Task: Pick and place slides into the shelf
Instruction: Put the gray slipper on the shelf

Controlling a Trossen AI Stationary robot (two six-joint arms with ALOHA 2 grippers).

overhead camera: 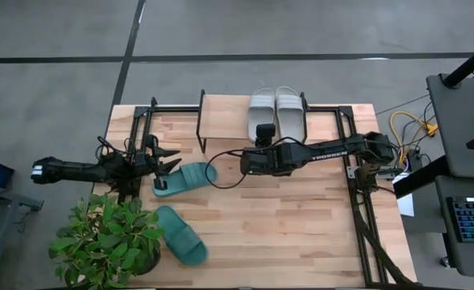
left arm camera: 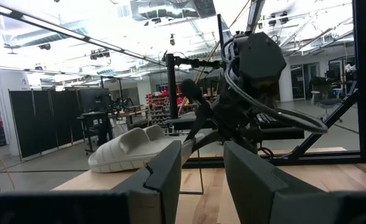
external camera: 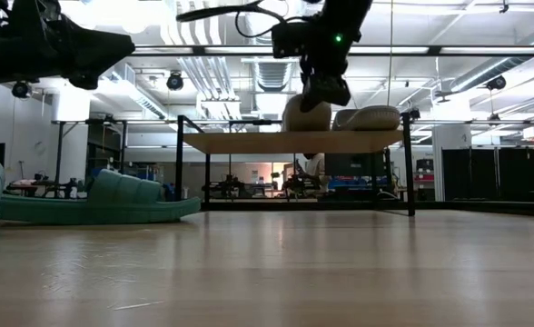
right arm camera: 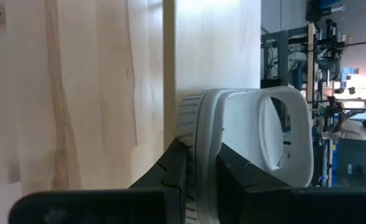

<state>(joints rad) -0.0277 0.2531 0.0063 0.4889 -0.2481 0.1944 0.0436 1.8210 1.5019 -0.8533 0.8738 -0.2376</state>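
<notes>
Two light grey slides lie side by side on the shelf (overhead camera: 221, 113) at the table's far edge. My right gripper (overhead camera: 263, 135) is shut on the left grey slide (overhead camera: 263, 106); the other grey slide (overhead camera: 290, 109) lies to its right. One teal slide (overhead camera: 187, 177) lies sole down on the table, and my open left gripper (overhead camera: 169, 166) hovers well above its left end, touching nothing. The second teal slide (overhead camera: 180, 234) lies nearer, beside a plant. In the low view my right gripper (external camera: 326, 91) stands over the shelf board (external camera: 249, 142). My right gripper pinches the left grey slide's near end (right arm camera: 201, 124) between its two fingers (right arm camera: 173, 171), across the sole's rim. It comes slanting down from the table's right side. The slide (external camera: 305, 116) rests on the shelf board, strap up.
A potted plant (overhead camera: 108, 242) stands at the table's near left corner, close to the nearer teal slide. Black frame rails run along the table's left (overhead camera: 136, 133) and right (overhead camera: 358, 185) sides. The shelf board's left half is bare wood.
</notes>
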